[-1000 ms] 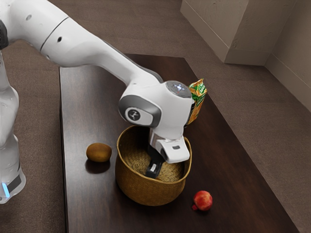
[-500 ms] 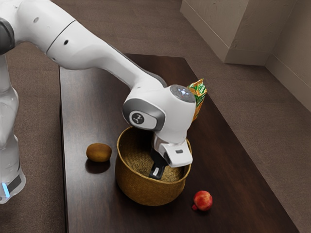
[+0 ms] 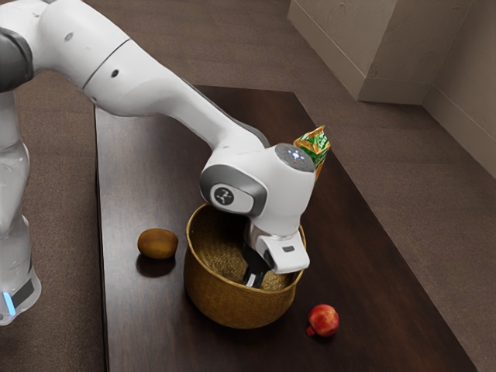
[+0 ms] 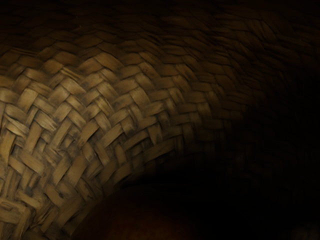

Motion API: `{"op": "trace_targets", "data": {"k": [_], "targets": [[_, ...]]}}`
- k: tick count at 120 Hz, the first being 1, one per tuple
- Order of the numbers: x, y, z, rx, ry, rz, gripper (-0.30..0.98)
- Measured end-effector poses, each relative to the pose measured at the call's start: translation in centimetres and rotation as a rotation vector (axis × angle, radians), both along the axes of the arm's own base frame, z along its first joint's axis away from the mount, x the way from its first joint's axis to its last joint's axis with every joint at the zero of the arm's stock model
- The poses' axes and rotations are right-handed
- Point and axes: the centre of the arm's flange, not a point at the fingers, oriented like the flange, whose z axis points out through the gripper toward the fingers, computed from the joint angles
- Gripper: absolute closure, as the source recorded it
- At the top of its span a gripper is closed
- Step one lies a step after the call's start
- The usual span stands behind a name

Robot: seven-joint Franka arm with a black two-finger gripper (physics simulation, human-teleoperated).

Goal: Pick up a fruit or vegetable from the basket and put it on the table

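My gripper (image 3: 253, 277) reaches down inside the woven basket (image 3: 232, 308), near the wall closest to the exterior camera; its lower end is partly hidden by the rim. Whether it is open or shut cannot be made out. In the wrist view, the basket's braided inner wall (image 4: 75, 120) is lit on one part and falls into deep shadow elsewhere. A rounded, dark reddish-brown thing (image 4: 142, 225) lies at the lower edge, just under the hand or held; the shadow hides which.
On the table (image 3: 139, 325), a brown oval fruit or vegetable (image 3: 157, 243) lies on the basket's left in the exterior view. A red pomegranate-like fruit (image 3: 324, 320) lies at its right. A green and orange packet (image 3: 313, 146) stands behind the arm.
My hand has moved a little toward the exterior view's right and lower into the basket. The oval thing, the red fruit and the basket have stayed put.
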Motion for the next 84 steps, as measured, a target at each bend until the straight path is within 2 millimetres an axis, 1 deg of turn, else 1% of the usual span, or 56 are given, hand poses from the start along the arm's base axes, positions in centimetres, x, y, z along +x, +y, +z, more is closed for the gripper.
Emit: {"op": "trace_targets", "data": {"k": [17, 22, 36, 47, 55, 64, 70, 76, 84], "targets": [[-0.2, -0.2, 0.3, 0.001, -0.007, -0.001, 0.32], [-0.3, -0.1, 0.8, 0.0, -0.017, 0.002, 0.34], [-1.1, 0.1, 3.7, 0.003, -0.07, 0.002, 0.38], [-1.8, 0.5, 6.9, 0.003, -0.118, 0.01, 0.39], [-2.0, 1.4, 9.5, 0.001, -0.152, 0.029, 0.4], [-1.5, 3.2, 11.8, -0.004, -0.169, 0.064, 0.4], [-1.3, 5.0, 13.5, -0.007, -0.18, 0.097, 0.4], [-1.0, 8.1, 15.2, -0.011, -0.19, 0.151, 0.4], [-0.4, 13.5, 16.7, -0.013, -0.19, 0.24, 0.4]]}}
